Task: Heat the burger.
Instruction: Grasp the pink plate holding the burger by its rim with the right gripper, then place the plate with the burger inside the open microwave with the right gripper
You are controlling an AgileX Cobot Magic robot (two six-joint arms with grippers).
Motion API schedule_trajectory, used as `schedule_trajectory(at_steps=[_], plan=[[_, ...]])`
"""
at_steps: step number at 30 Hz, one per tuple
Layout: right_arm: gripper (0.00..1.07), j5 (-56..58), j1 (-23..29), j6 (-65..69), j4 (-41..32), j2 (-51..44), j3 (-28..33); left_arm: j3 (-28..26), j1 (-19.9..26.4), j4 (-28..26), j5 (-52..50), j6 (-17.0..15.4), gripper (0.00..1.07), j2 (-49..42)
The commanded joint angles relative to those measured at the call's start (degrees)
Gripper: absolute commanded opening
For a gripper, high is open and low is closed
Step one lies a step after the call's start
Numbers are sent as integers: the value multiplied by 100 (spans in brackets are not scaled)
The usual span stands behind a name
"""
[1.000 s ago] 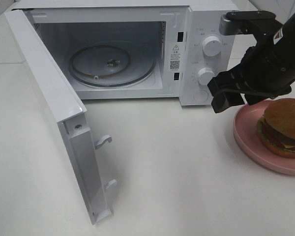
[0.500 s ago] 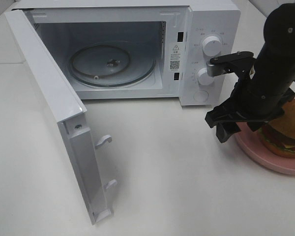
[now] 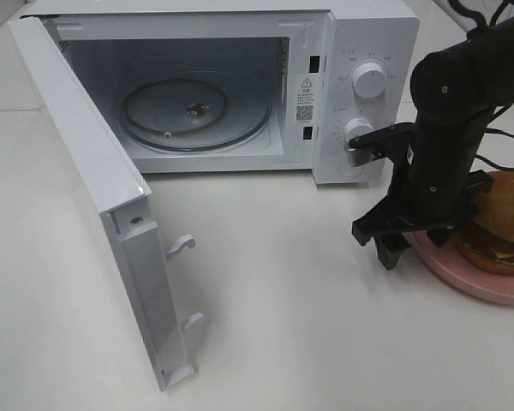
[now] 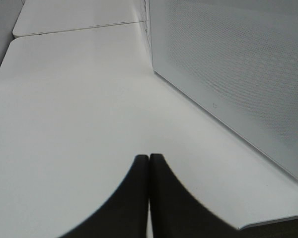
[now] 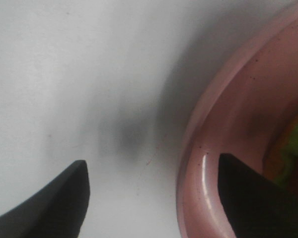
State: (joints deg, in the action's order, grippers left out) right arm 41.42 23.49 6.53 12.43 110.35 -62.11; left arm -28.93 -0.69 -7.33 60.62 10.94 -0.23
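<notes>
My right pincer (image 5: 151,196) has dropped lower, down to the plate's edge. The burger (image 3: 504,223) sits on the pink plate (image 3: 463,278), on the table (image 3: 283,300) right of the microwave (image 3: 368,51). My right pincer is wide open and holds nothing, and the plate's rim lies between its tips. My left pincer (image 4: 149,163) is closed, tips pressed together. The door (image 3: 86,171) is open and the glass tray (image 3: 197,111) is bare. I think putting the burger in, shutting the door and turning it on are all left.
</notes>
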Motion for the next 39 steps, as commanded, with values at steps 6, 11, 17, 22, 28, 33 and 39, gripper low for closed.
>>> schedule_trajectory(at_steps=[6,11,17,22,28,33,39], plan=[[67,-74,-23,155,138,464,-29,0,0,-23,-74,6,0,-115],[61,-92,-23,46,143,602,-29,0,0,-23,-74,6,0,-115],[22,-63,-23,52,143,602,-52,0,0,-23,-74,6,0,-115],[0,-11,-23,6,143,602,-52,0,0,-23,-74,6,0,-115],[0,46,0,-183,138,602,-52,0,0,-23,-74,6,0,-115],[0,46,0,-189,138,510,-46,0,0,-23,-74,6,0,-115],[0,-57,74,-424,201,69,229,0,0,-23,-74,6,0,-115]])
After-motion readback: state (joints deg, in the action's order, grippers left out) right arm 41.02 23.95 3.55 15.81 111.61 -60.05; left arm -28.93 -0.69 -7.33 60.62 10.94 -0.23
